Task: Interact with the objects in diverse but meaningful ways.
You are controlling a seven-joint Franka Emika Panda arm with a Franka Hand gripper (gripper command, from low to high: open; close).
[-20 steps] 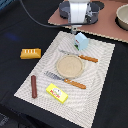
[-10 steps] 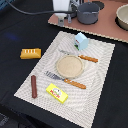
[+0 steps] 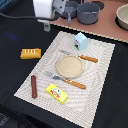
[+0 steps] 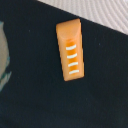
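Note:
My gripper (image 3: 46,25) hangs above the dark tabletop at the back on the exterior view's left, high over the orange-yellow ridged bread loaf (image 3: 30,53). Its fingers are too blurred to tell whether they are open, and nothing shows in them. The wrist view looks straight down on the loaf (image 4: 70,50); part of a finger shows at the left edge there. The dark red-brown sausage (image 3: 34,86) and flat yellow box (image 3: 57,93) lie at the near end of the woven placemat (image 3: 97,85). The pale blue house-shaped carton (image 3: 81,40) stands at the mat's far end.
A round tan plate (image 3: 69,65) sits mid-mat between an orange-handled knife (image 3: 86,58) and fork (image 3: 70,81). Grey pots (image 3: 90,11) and a bowl (image 3: 123,16) stand on the wooden surface behind. The mat's edge shows in the wrist view (image 4: 95,12).
The arm has swung from above the pots towards the exterior view's left and now hangs over the dark tabletop near the bread loaf. The objects have not moved.

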